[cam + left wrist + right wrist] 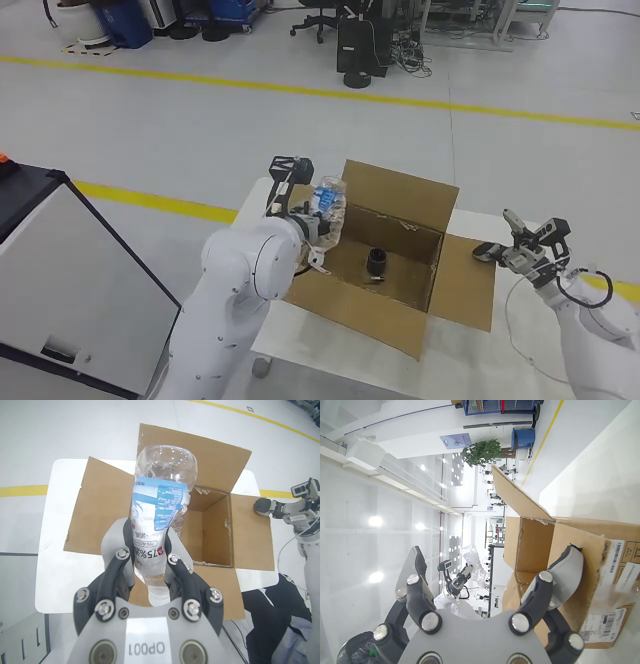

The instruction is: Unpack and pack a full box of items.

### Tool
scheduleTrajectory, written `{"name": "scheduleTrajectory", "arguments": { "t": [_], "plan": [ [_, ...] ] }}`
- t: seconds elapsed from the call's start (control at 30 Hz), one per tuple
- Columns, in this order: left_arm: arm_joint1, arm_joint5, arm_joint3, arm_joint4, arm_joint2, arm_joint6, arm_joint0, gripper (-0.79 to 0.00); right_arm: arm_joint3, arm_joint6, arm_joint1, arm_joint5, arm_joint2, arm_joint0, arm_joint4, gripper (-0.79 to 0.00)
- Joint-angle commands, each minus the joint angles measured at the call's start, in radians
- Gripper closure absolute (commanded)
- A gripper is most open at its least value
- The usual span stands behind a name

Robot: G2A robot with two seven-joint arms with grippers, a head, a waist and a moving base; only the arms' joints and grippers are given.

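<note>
A grey workshop floor crossed by yellow lines lies around a white surface [310, 345]. An open cardboard box [400, 190] takes up the middle of it, with all four flaps folded outward. The far flap stands up and the others slope out toward the near, left and right edges.

On the box floor stands a small dark cylindrical item [377, 263], near the middle.

The left gripper [312, 212] hangs above the box's left side, toward the left edge of the surface. Its fingers [175, 550] are clamped on the upper body of a clear plastic bottle [162, 487] with a blue-and-white label. The bottle's neck points back into the gripper and its crumpled base points away, up toward the far side. The bottle is clear of the cardboard.

The right gripper [500, 235] is at the right edge of the surface, beside the box's right flap [465, 280]. Its fingers are spread wide with nothing between them. One grey finger [570, 562] rests against the flap's outer edge, while the other [418, 560] stands free in the air.
</note>
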Motion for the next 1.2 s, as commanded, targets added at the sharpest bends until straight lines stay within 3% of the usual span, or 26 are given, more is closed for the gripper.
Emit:
{"name": "scheduleTrajectory", "arguments": {
  "t": [0.0,0.83,1.0,1.17],
  "plan": [
    [0.004,-0.011,-0.015,0.052,0.000,-0.009,0.018,0.000,0.000,0.000,0.000,0.000,0.000,0.000,0.000,-0.785],
    [0.005,-0.014,-0.023,0.075,0.000,-0.003,0.026,0.000,0.000,0.000,0.000,0.000,0.000,0.000,0.000,-0.785],
    [0.013,-0.036,-0.041,0.034,-0.086,-0.007,0.065,0.000,0.000,0.000,0.000,0.000,0.000,0.000,0.000,-0.785],
    [0.022,-0.045,-0.100,0.056,-0.155,-0.078,0.084,0.000,0.000,0.000,0.000,0.000,0.000,0.000,0.000,-0.785]
  ]
}}
